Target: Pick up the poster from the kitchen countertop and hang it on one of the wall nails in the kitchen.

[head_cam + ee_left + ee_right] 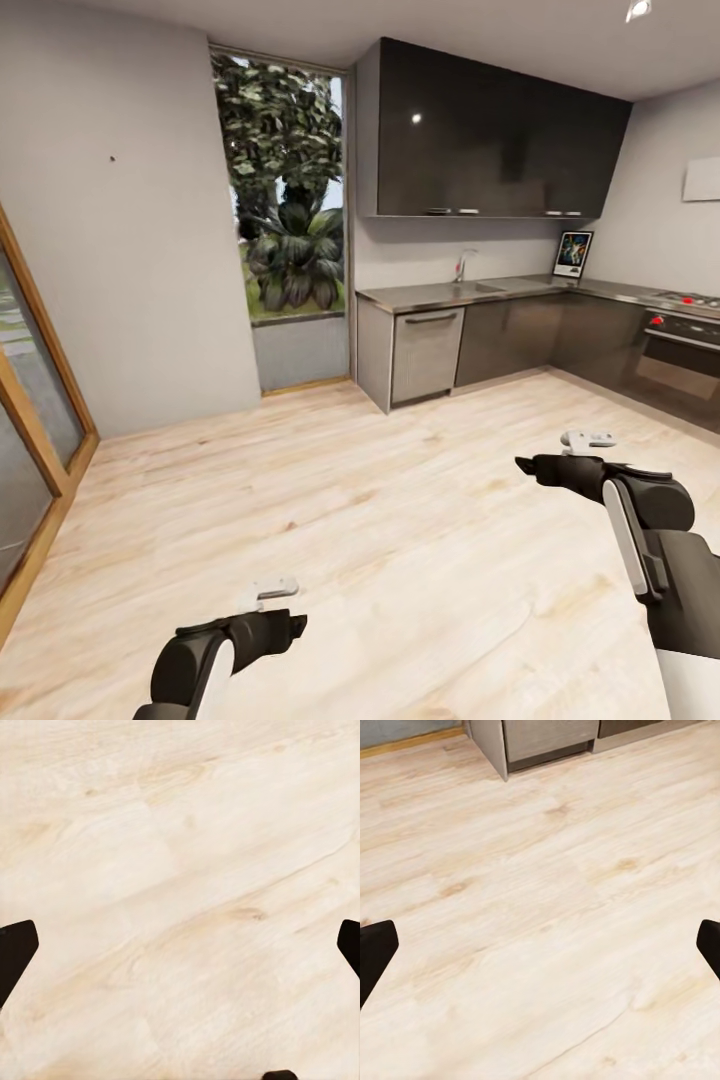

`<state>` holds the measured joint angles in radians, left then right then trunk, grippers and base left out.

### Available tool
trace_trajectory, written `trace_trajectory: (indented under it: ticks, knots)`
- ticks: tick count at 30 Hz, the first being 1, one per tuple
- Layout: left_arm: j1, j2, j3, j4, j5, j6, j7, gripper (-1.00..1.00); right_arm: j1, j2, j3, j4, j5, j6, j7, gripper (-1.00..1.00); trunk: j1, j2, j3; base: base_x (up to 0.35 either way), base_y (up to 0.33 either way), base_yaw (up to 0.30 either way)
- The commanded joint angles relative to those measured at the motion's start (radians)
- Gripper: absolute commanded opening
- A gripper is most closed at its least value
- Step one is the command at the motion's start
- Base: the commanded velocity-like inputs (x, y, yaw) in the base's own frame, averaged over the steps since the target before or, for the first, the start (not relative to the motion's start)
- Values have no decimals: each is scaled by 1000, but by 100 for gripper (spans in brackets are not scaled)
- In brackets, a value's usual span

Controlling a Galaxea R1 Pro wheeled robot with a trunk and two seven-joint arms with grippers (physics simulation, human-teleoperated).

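Observation:
The poster (573, 254) stands upright, far off, in the back corner of the dark glossy kitchen countertop (500, 292), leaning at the wall. A tiny dark wall nail (111, 158) dots the pale grey wall on the left. Both arms hang low over the wooden floor, well short of the counter. My left gripper (275, 590) is open, its dark fingertips (16, 949) spread wide over bare floorboards. My right gripper (588, 438) is open too, with a fingertip (375, 949) at each side of the right wrist view and nothing between.
Glossy black upper cabinets (495, 135) hang over the sink and faucet (462, 265). A dishwasher front (428, 352) ends the counter run; an oven and stove (685, 340) stand at the right. A tall window (285, 220) and a wood-framed glass door (30, 420) lie left.

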<state>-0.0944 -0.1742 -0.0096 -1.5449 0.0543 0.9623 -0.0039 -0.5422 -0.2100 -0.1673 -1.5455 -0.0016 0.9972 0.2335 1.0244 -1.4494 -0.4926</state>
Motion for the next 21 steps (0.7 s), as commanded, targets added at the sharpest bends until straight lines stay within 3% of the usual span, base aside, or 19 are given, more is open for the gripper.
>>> trace_trajectory:
  ticks: [1,21]
  knots:
    - [-1,0,1,3,5,5,1,100,-1,0,-1,-1,0,5,3,100,1,-1,-1,343,0,0]
    - [-1,0,2,34,4,3,4,100,-1,0,-5,-1,0,5,4,100,1,-1,-1,343,-12,0]
